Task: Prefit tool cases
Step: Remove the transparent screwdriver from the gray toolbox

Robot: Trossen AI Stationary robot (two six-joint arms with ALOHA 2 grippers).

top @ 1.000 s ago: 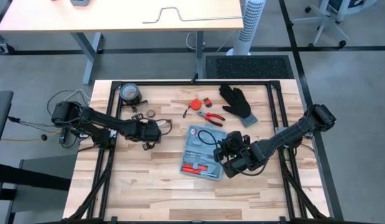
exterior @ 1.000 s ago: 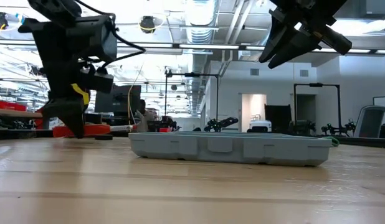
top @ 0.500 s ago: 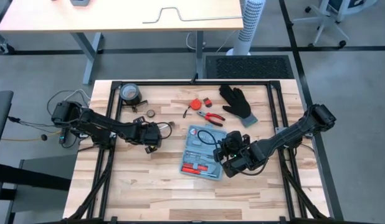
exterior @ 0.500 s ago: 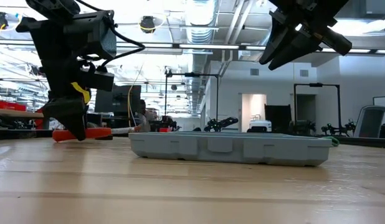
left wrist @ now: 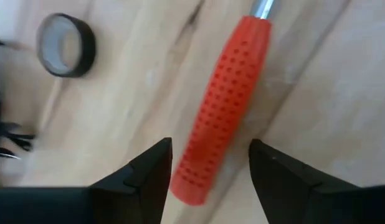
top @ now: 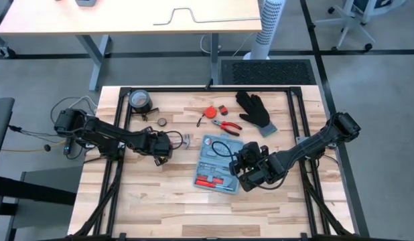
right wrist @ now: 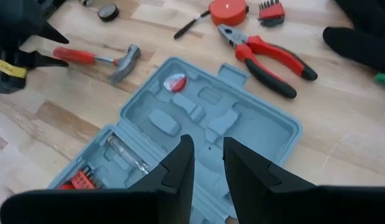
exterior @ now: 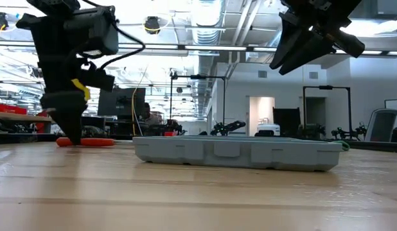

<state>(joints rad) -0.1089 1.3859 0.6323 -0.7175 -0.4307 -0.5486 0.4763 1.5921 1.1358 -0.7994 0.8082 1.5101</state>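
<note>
- High view: the light-blue tool case [top: 217, 163] lies open mid-table, the right gripper [top: 245, 165] over its right edge.
- Low view: the left gripper [exterior: 69, 131] reaches the tabletop left of the case.
- Left wrist view: fingers [left wrist: 146, 174] spread either side of a hammer's red handle [left wrist: 222, 112].
- Right wrist view: fingers [right wrist: 174, 171] slightly parted above the case, holding nothing.

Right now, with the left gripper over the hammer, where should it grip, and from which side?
Grip the hammer on its red dotted handle, coming straight down from above. It lies flat on the table, and the left gripper is open with a finger on each side of the handle near its butt end. The metal head points toward the tool case. The right gripper hangs over that case.
</note>
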